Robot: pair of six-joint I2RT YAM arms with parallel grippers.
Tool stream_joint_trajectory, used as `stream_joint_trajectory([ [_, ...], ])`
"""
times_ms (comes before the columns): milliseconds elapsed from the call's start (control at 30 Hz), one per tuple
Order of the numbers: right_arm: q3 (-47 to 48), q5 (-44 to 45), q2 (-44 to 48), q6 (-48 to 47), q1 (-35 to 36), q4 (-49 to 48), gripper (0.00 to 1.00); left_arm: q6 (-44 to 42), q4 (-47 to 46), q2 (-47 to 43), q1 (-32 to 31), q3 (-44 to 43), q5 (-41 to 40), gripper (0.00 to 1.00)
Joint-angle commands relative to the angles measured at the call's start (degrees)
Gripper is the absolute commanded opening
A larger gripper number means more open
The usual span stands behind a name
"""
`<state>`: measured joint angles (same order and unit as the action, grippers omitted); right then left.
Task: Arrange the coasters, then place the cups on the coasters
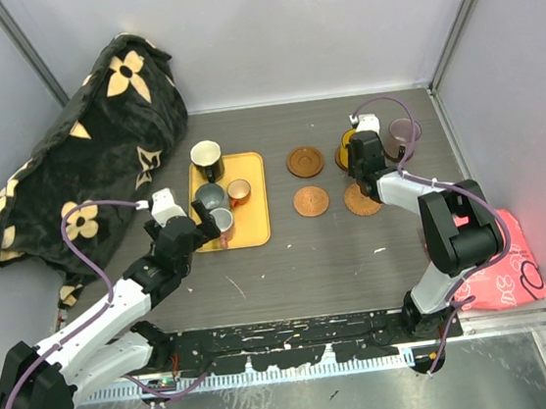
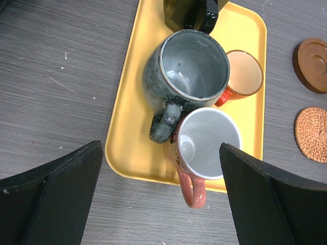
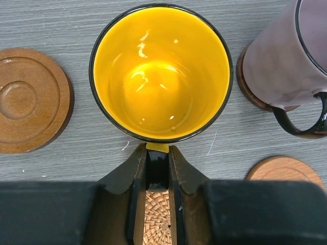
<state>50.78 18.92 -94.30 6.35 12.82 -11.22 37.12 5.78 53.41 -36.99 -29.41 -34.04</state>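
My right gripper (image 3: 157, 166) is shut on the handle of the yellow-orange cup (image 3: 161, 71), which is upright at the back right (image 1: 348, 146). A woven coaster (image 3: 156, 219) shows below, between the fingers. The purple-grey cup (image 3: 288, 51) stands on a coaster (image 3: 247, 87) to the right. More coasters lie around: a ringed one (image 3: 28, 99) to the left and one at the lower right (image 3: 286, 171). My left gripper (image 2: 161, 168) hangs open over the near end of the yellow tray (image 2: 127, 112). The tray holds a white cup with a pink handle (image 2: 207, 140), a grey cup (image 2: 186, 66), a small copper cup (image 2: 244, 74) and a black cup (image 2: 191, 13).
A black blanket with cream flowers (image 1: 90, 156) is heaped at the back left beside the tray. A pink bag (image 1: 512, 266) lies at the right edge near the right arm's base. Grey walls close the table at the back and both sides.
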Motion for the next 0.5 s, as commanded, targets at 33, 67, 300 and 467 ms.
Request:
stream_joint_trajectory([
  [33, 2.1, 1.3, 0.8, -0.5, -0.4, -8.5, 0.0, 0.9, -3.6, 0.1, 0.3, -0.5, -0.2, 0.98],
  [67, 2.2, 1.3, 0.7, -0.6, -0.4, -8.6, 0.01, 0.9, -3.6, 0.2, 0.3, -0.5, -0.2, 0.98],
  [300, 2.7, 1.1, -0.6, -0.8, -0.6, -9.0, 0.01, 0.8, -3.7, 0.4, 0.4, -0.5, -0.1, 0.98],
  [467, 3.1, 0.8, -1.5, -0.8, -0.5, -8.5, 0.01, 0.9, -3.8, 0.6, 0.4, -0.6, -0.1, 0.98],
])
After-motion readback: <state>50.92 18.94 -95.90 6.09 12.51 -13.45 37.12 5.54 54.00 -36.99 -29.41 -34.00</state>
